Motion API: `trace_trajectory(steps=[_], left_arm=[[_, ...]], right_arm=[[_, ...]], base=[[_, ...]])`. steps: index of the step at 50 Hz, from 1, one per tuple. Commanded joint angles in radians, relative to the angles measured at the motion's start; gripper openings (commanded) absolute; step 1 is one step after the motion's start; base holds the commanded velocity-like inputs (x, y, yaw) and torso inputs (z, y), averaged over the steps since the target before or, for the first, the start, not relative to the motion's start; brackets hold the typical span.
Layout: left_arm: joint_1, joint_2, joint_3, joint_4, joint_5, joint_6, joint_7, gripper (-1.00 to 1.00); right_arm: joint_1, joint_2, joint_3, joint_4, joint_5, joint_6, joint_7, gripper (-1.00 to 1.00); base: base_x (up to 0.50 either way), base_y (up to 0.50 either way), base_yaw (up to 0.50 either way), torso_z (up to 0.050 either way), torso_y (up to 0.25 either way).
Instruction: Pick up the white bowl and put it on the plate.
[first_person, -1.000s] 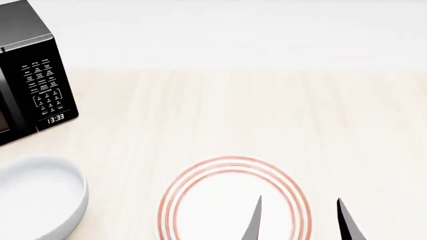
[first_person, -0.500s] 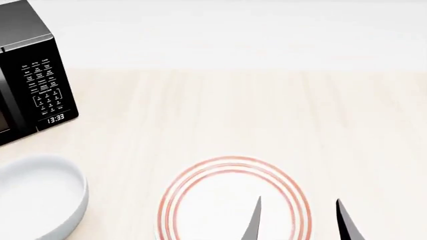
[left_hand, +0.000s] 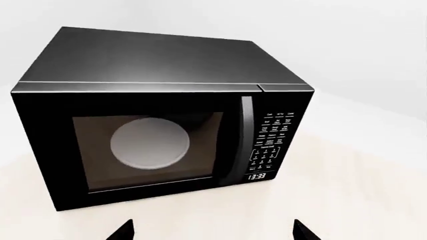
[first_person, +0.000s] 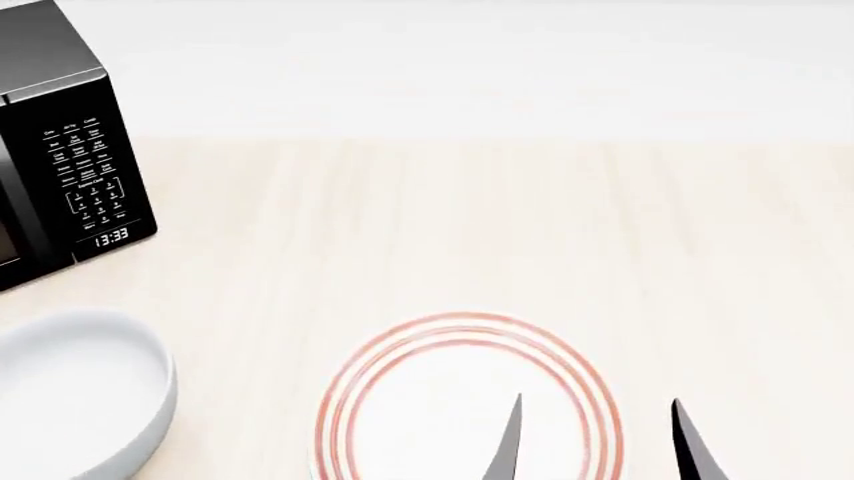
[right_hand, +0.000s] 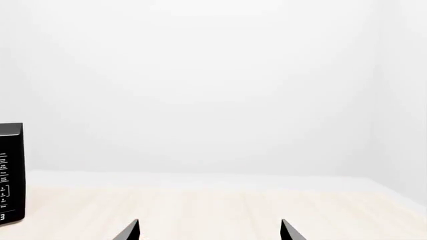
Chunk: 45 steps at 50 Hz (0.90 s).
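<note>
The pale wooden table (first_person: 534, 230) filled the head view. The black microwave (first_person: 60, 150) stood at ten o'clock, its left part cut off by the frame; through its door glass a grey disc (left_hand: 149, 143) showed in the left wrist view, the clock below the keypad too small to read for certain. The plate (first_person: 400, 400) with red rings lay flat at six o'clock, its near edge cut off. The white bowl (first_person: 80, 395) sat upright, mouth up, at eight o'clock, well apart from the plate and nearer than the microwave, its left and near sides out of frame; being round, it had no long axis. The right gripper (first_person: 594, 440) showed only two dark fingertips, spread wide over the plate's right edge and holding nothing. The left gripper (left_hand: 213, 231) showed only two tips too, parted wide and empty, facing the microwave
</note>
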<state>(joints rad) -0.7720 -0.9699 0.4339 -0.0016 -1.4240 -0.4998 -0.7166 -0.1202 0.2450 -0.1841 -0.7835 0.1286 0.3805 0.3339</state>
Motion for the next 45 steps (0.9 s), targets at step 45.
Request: trace_trajectory(steps=[45], left_arm=[[0.072, 0.095, 0.061, -0.112, -0.002, -0.013, 0.049, 1.00]], right_arm=[[0.006, 0.035, -0.022, 0.010, 0.025, -0.013, 0.043, 1.00]], base=[[0.00, 0.00, 0.00, 0.000, 0.000]])
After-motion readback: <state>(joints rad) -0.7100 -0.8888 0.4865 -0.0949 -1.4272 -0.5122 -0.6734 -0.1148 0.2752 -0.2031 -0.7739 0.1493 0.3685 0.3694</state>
